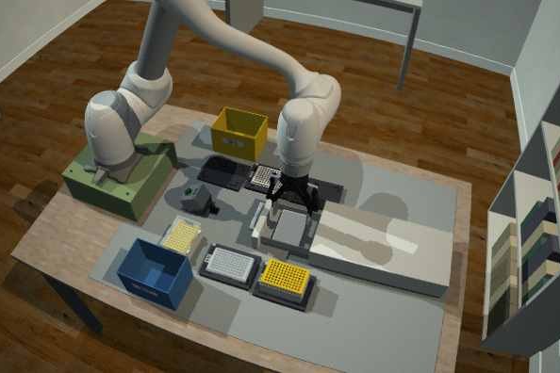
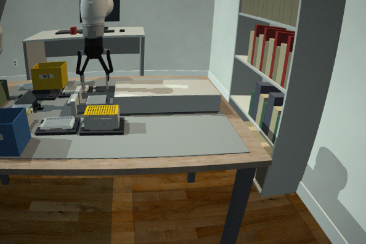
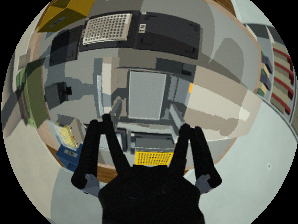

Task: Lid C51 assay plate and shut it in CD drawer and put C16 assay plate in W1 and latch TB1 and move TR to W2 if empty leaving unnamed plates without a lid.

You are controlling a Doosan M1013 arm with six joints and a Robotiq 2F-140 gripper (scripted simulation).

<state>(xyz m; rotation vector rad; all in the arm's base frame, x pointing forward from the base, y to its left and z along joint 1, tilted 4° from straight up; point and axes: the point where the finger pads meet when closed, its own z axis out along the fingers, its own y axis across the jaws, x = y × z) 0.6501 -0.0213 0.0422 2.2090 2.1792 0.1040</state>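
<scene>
My gripper (image 1: pixel 290 204) is open and empty. It hangs above the open drawer of the cooler CD (image 1: pixel 383 245). A plate with a grey lid (image 1: pixel 288 226) lies flat in the drawer, below and apart from the fingers; it also shows in the wrist view (image 3: pixel 147 94). In the front view the gripper (image 2: pixel 94 85) stands clear above that plate. A clear plate (image 1: pixel 230 265) sits in a front nest. The yellow-topped tip rack TR (image 1: pixel 284 279) sits in the nest to its right. The tip box TB1 (image 1: pixel 182 235) stands behind the blue bin W2 (image 1: pixel 154 273).
The yellow bin W1 (image 1: pixel 238 133) stands at the back. Another plate with pale wells (image 1: pixel 266 175) sits in a back nest between two empty nests. The green DONE key (image 1: pixel 188 191) is on a small grey housing. The arm's green base (image 1: pixel 119 181) is at left.
</scene>
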